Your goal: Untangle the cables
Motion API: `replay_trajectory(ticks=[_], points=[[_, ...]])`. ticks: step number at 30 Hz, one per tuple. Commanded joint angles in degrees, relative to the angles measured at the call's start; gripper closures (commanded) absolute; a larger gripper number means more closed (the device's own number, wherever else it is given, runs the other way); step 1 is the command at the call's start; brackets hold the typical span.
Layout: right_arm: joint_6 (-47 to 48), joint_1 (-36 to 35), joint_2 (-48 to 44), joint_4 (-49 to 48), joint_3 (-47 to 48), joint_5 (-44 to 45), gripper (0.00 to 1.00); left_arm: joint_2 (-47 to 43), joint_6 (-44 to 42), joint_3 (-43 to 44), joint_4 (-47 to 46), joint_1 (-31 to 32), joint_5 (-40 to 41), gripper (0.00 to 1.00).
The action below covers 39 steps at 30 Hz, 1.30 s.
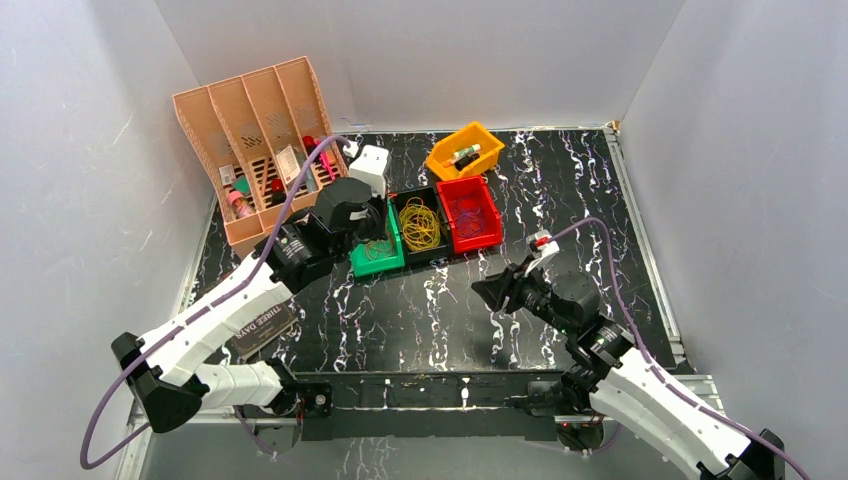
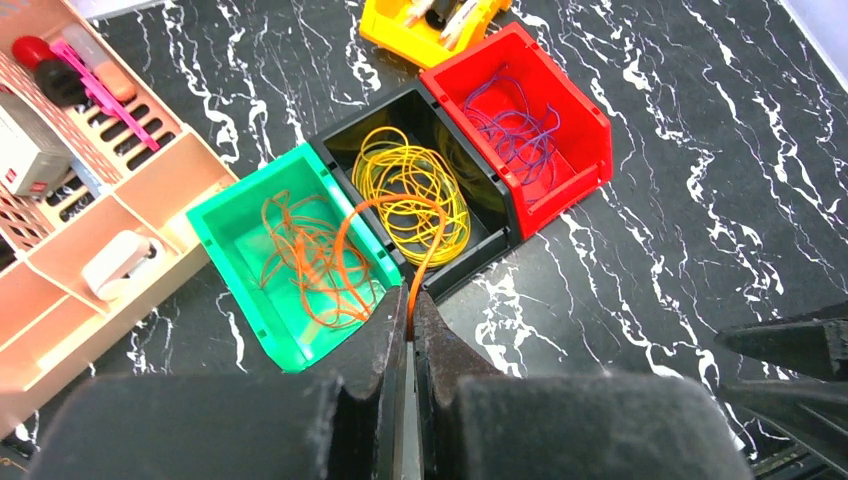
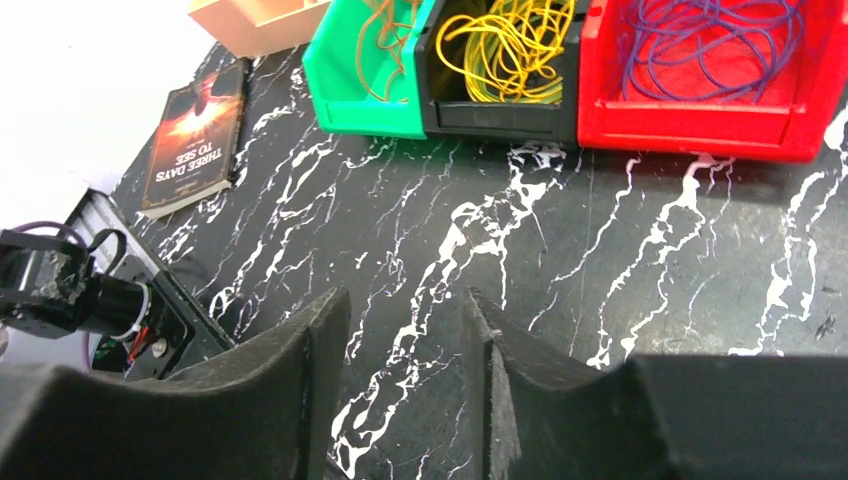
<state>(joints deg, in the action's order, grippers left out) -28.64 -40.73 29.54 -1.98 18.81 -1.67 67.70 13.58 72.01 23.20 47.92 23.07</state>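
Observation:
Three bins stand side by side. The green bin [image 2: 228, 232] holds orange cables [image 2: 305, 255], the black bin [image 2: 470, 245] holds yellow cables [image 2: 412, 190], and the red bin [image 2: 590, 140] holds purple cables [image 2: 520, 135]. My left gripper [image 2: 410, 298] hangs over the near edge of the green and black bins, shut on one orange cable loop [image 2: 385, 205] that arches up from the green bin. My right gripper [image 3: 405, 305] is open with nothing between its fingers, low over bare table in front of the bins. From above, it [image 1: 490, 292] sits right of centre.
A peach desk organiser [image 1: 255, 140] with small items stands at the back left. A yellow bin [image 1: 465, 150] sits behind the red one. A book [image 3: 195, 135] lies on the table near the left arm. Grey walls enclose the table.

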Motion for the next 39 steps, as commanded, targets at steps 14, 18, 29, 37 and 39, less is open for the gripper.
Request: replay_trajectory(ticks=[14,18,29,37,39], points=[[1.9,0.1,-3.1,1.9,3.7,-0.3,0.41,5.4,-10.4,9.8,-2.2,-11.0,-3.5,1.00],[2.0,0.1,-3.4,2.6,3.9,0.4,0.40,7.2,-11.7,11.5,-2.4,-13.1,-4.4,1.00],[1.9,0.0,-3.6,2.8,3.3,1.2,0.39,8.7,-13.0,13.0,-1.7,-16.3,-6.4,1.00],[2.1,0.1,-2.6,2.3,3.3,1.0,0.38,8.6,-12.4,10.7,-1.7,-16.7,-6.8,1.00],[2.0,0.1,-2.5,2.3,3.2,1.0,0.38,8.7,-12.4,10.0,-1.7,-16.9,-6.6,1.00]])
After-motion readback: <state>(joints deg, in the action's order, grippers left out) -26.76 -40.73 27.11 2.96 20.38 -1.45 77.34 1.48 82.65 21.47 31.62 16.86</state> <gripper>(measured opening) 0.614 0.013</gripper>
